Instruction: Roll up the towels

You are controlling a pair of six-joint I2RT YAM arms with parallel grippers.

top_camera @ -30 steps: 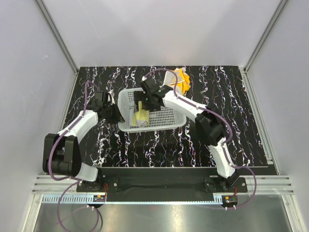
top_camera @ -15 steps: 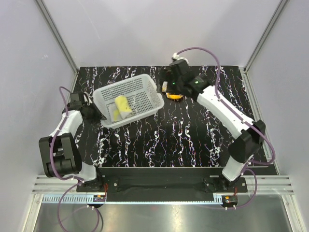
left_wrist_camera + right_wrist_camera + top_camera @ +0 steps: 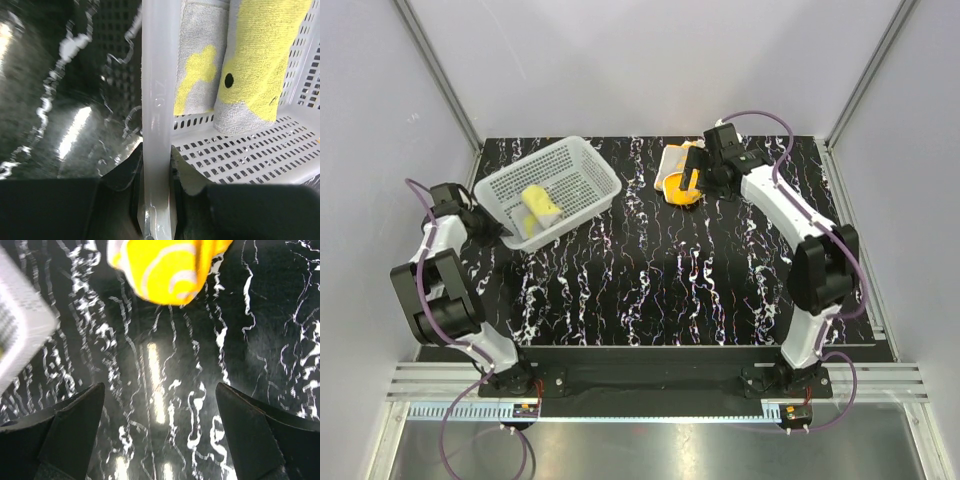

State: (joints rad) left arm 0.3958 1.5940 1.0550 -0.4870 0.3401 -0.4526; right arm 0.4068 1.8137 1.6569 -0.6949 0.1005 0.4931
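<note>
In the top view's upper left, the left gripper (image 3: 505, 233) pinches the white basket (image 3: 565, 150) by its rim, pulling it away to the left with the yellow towel (image 3: 541, 205) in it, while the right gripper (image 3: 695, 180) hangs wide open and empty beside the orange towel (image 3: 682, 192), upper centre.

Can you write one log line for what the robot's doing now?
left pincer: shut on basket | right pincer: open, near orange towel on table | yellow towel: in basket

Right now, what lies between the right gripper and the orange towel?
Only bare table. The right wrist view shows the open right gripper apart from the orange towel, with just black marbled tabletop between them.
</note>
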